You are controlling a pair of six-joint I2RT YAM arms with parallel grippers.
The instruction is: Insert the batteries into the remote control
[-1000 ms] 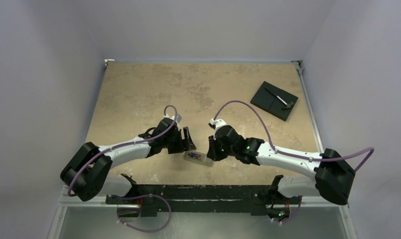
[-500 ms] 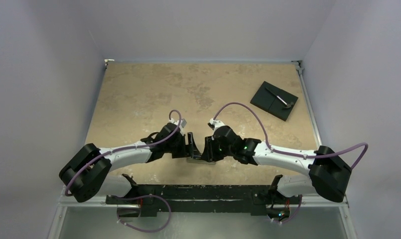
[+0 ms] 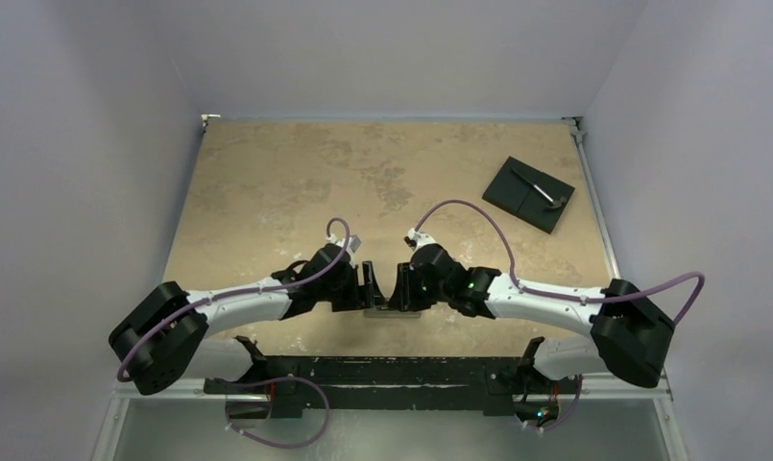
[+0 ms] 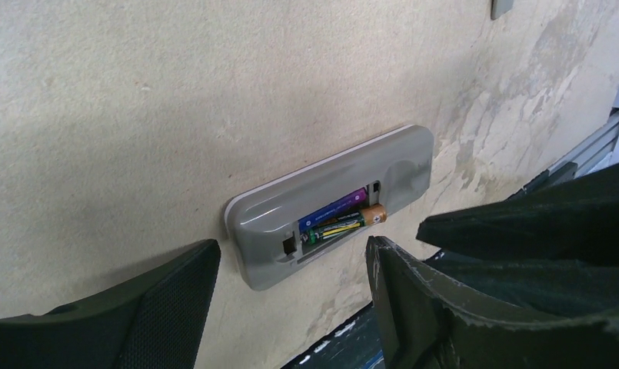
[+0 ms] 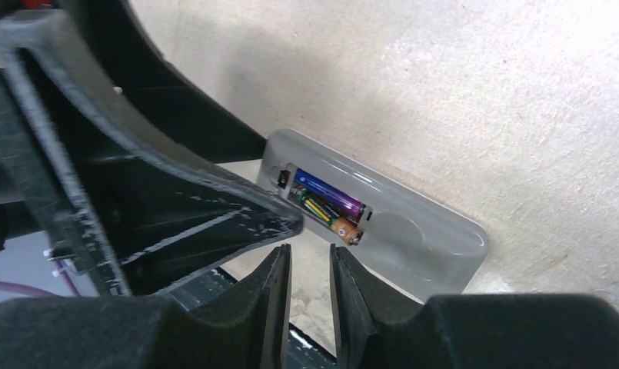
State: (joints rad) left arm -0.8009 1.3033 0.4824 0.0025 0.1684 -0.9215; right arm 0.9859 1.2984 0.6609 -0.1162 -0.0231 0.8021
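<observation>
Table (image 3: 315, 173) — only wrist views show batteries (image 4: 341, 217), one not fully seated.

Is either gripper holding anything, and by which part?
Nothing is held: left gripper and right gripper are both empty, jaws apart, beside the remote control.

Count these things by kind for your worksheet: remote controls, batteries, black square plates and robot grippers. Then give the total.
Remote control: 1
Batteries: 2, both in the remote's open compartment
Black square plate: 1
Grippers: 2, the left gripper and the right gripper
Total: 6
</observation>
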